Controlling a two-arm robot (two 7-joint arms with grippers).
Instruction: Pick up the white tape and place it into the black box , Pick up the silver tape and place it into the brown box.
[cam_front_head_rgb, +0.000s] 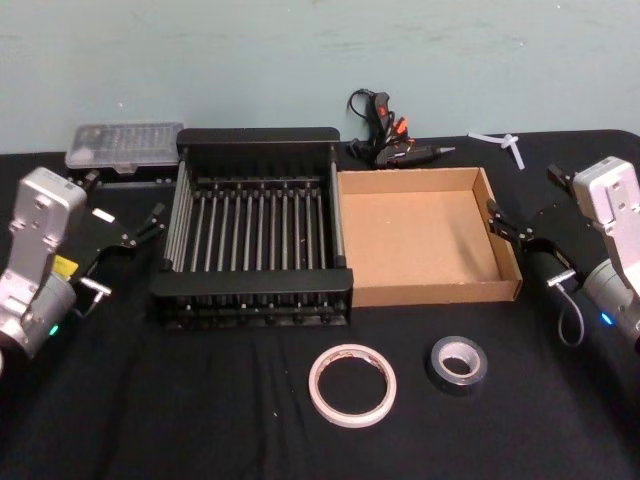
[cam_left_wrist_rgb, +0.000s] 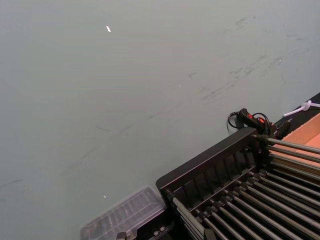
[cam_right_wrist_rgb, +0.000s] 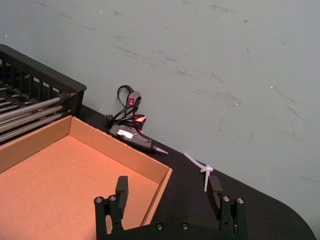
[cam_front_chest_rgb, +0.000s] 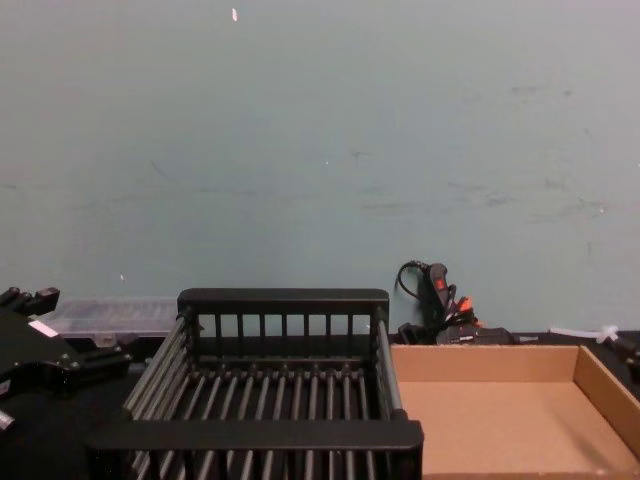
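The white tape (cam_front_head_rgb: 351, 385) lies flat on the black cloth near the table's front, below the gap between the two boxes. To its right lies the smaller silver tape (cam_front_head_rgb: 459, 362), also flat. Behind them the black box (cam_front_head_rgb: 250, 286) and the brown box (cam_front_head_rgb: 440, 292) stand side by side, both with nothing inside. My left gripper (cam_front_head_rgb: 150, 225) hovers open at the black box's left side. At the right wall of the brown box (cam_right_wrist_rgb: 155, 172) my right gripper (cam_front_head_rgb: 512, 228) hangs open, its fingers (cam_right_wrist_rgb: 121, 187) spread wide over that corner. Neither gripper holds anything.
A clear plastic parts case (cam_front_head_rgb: 125, 145) sits at the back left. A glue gun with its cord (cam_front_head_rgb: 385, 135) lies behind the boxes, and a white cable tie (cam_front_head_rgb: 505, 143) lies at the back right. A teal wall closes off the table's far edge.
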